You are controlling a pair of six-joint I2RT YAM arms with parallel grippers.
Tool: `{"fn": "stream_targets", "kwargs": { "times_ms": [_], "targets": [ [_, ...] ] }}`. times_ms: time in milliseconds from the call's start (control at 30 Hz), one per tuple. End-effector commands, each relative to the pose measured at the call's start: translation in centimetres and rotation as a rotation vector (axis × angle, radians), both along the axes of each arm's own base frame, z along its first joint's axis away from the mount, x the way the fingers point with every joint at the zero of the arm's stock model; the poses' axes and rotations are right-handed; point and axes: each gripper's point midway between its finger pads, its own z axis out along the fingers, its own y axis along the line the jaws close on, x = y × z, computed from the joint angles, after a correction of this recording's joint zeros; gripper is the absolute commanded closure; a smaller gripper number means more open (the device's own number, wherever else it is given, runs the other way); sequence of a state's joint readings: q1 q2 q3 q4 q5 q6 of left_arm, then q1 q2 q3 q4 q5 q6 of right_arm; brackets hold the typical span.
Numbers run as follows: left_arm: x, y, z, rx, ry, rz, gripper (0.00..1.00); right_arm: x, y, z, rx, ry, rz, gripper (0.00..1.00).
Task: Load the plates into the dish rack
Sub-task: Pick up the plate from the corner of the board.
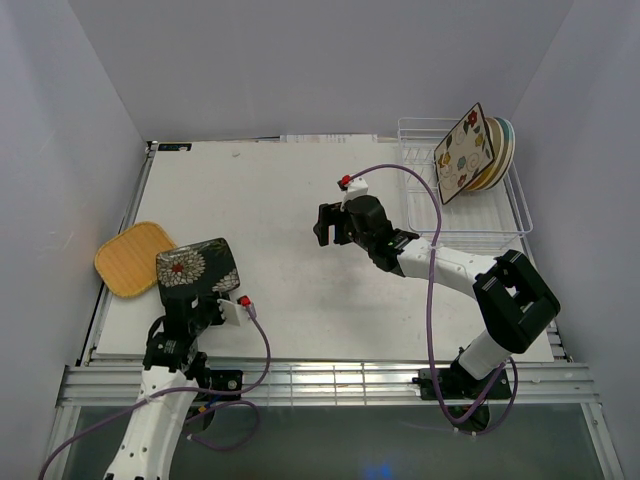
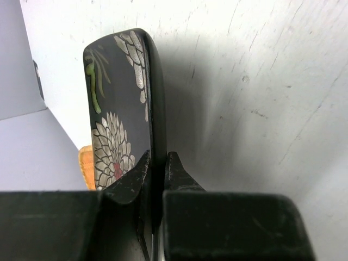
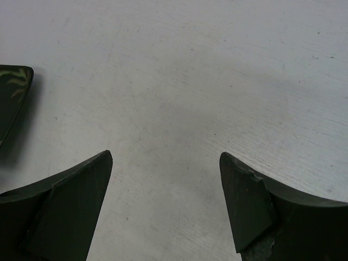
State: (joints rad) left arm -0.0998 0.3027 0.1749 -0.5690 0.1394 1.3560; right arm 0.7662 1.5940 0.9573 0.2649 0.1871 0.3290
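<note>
A black floral plate (image 1: 197, 266) rests at the table's left, overlapping an orange-yellow square plate (image 1: 134, 258). My left gripper (image 1: 195, 300) is shut on the black plate's near rim. In the left wrist view the black floral plate (image 2: 122, 109) stands edge-on with a finger on each side of its rim, my left gripper (image 2: 156, 160) closed on it. My right gripper (image 1: 335, 225) hangs open over the middle of the table; in its wrist view my right gripper (image 3: 166, 160) holds nothing. The dish rack (image 1: 515, 205) at the back right holds a flowered cream plate (image 1: 463, 152) leaning against several round plates (image 1: 500, 150).
The orange-yellow plate (image 2: 85, 166) peeks out behind the black one in the left wrist view. A corner of the black plate (image 3: 13, 95) shows at the left of the right wrist view. White walls enclose the table; a metal rail (image 1: 320, 380) runs along the near edge.
</note>
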Motion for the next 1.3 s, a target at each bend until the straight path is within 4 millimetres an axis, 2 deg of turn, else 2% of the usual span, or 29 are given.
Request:
{"fn": "stream_targets", "kwargs": {
  "times_ms": [0, 67, 100, 167, 200, 300, 367, 700, 767, 867, 933, 967, 1033, 1067, 1133, 1167, 1233, 1267],
  "targets": [
    [2.0, -1.6, 6.7, -0.078, -0.180, -0.058, 1.00, 0.5, 0.6, 2.4, 0.045, -0.062, 0.007, 0.15],
    [2.3, -2.0, 7.9, -0.115, -0.198, -0.057, 1.00, 0.4, 0.7, 2.5, 0.048, -0.062, 0.007, 0.15],
    [2.6, -2.2, 9.2, -0.135, -0.218, -0.055, 1.00, 0.5, 0.6, 2.6, 0.052, -0.064, 0.005, 0.15],
    [2.7, -3.0, 10.1, -0.216, -0.202, -0.051, 1.00, 0.4, 0.6, 2.5, 0.055, -0.060, 0.005, 0.14],
    [2.8, -3.3, 11.4, -0.243, -0.213, -0.055, 1.00, 0.4, 0.6, 2.6, 0.058, -0.062, 0.003, 0.14],
    [3.3, -4.1, 12.1, -0.324, -0.181, -0.049, 1.00, 0.3, 0.7, 2.7, 0.068, -0.062, 0.005, 0.14],
    [3.9, -4.4, 13.3, -0.369, -0.198, -0.042, 1.00, 0.2, 0.7, 2.9, 0.079, -0.063, 0.007, 0.14],
    [6.6, -7.3, 15.2, -0.604, -0.175, -0.069, 1.00, -0.2, 1.5, 4.1, 0.189, -0.015, -0.004, 0.14],
    [7.2, -7.8, 14.8, -0.647, -0.146, -0.063, 1.00, -0.3, 1.7, 4.4, 0.215, -0.001, -0.008, 0.14],
    [8.3, -9.3, 16.4, -0.757, -0.169, -0.097, 1.00, -0.5, 1.8, 5.0, 0.273, 0.031, -0.031, 0.14],
    [9.2, -10.0, 15.8, -0.812, -0.135, -0.074, 1.00, -0.7, 1.8, 5.0, 0.318, 0.071, -0.060, 0.14],
    [9.5, -10.9, 16.3, -0.828, -0.149, -0.096, 1.00, -0.7, 1.6, 5.3, 0.337, 0.081, -0.072, 0.14],
    [10.6, -11.7, 15.8, -0.844, -0.129, -0.072, 1.00, -0.8, 1.2, 5.0, 0.381, 0.136, -0.123, 0.15],
    [10.8, -12.8, 16.4, -0.866, -0.142, -0.090, 1.00, -0.9, 1.0, 5.3, 0.399, 0.148, -0.144, 0.16],
    [11.7, -13.3, 16.2, -0.877, -0.154, -0.060, 1.00, -0.9, 0.1, 4.7, 0.418, 0.201, -0.218, 0.17],
    [11.7, -14.3, 17.1, -0.902, -0.181, -0.090, 1.00, -1.0, -0.3, 4.9, 0.428, 0.208, -0.239, 0.17],
    [12.0, -15.0, 17.3, -0.925, -0.194, -0.096, 1.00, -1.0, -1.1, 4.7, 0.443, 0.232, -0.283, 0.17],
    [12.0, -15.7, 18.2, -0.945, -0.220, -0.114, 1.00, -1.4, -1.5, 4.8, 0.471, 0.247, -0.299, 0.17]
  ]
}}
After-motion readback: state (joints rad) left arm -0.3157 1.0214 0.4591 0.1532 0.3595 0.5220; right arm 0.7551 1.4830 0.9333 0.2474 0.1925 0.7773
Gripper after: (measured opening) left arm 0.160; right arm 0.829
